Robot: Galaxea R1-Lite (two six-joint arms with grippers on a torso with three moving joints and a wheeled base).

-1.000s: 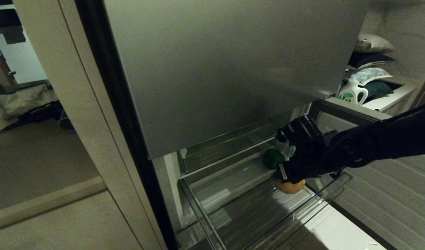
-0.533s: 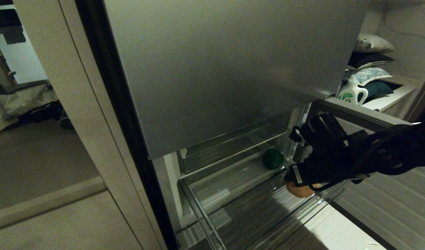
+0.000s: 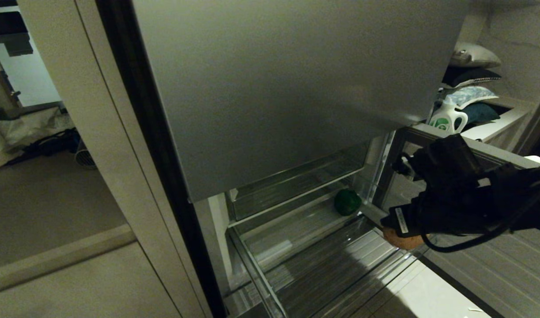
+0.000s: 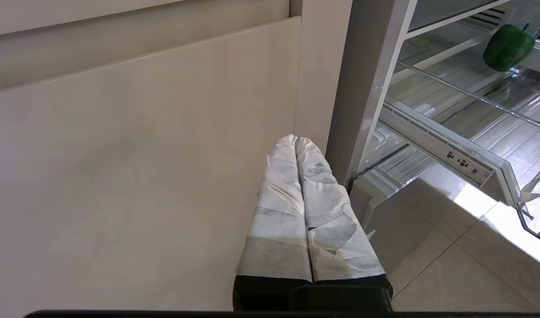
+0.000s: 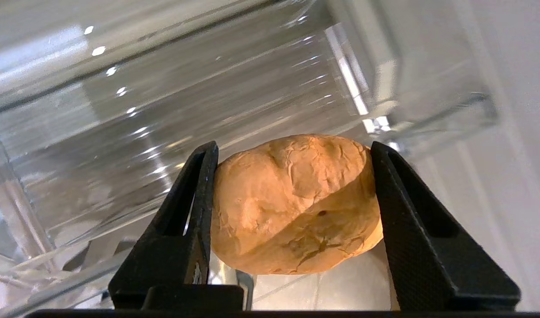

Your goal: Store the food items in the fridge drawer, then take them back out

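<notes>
My right gripper [image 5: 292, 150] is shut on the tan-brown potato [image 5: 294, 203], with both black fingers pressed against its sides. In the head view that gripper [image 3: 400, 232] holds the potato [image 3: 404, 242] over the right front corner of the pulled-out clear fridge drawer [image 3: 296, 247]. The dark green rounded piece [image 3: 347, 202] lies at the drawer's back right and shows in the left wrist view too, green piece [image 4: 507, 41]. My left gripper [image 4: 296, 140] hangs shut and empty beside the fridge, facing a beige cabinet panel.
The grey fridge door [image 3: 274, 88] overhangs the drawer. A white-and-green detergent jug [image 3: 447, 117] and stacked pillows [image 3: 470, 75] sit on a ledge at the right. An open lower fridge door [image 3: 455, 143] stands close behind my right arm. Pale floor tiles [image 3: 428, 296] lie before the drawer.
My right gripper has carried the potato rightward, away from the green piece and out to the drawer's right front corner. The green piece has stayed put.
</notes>
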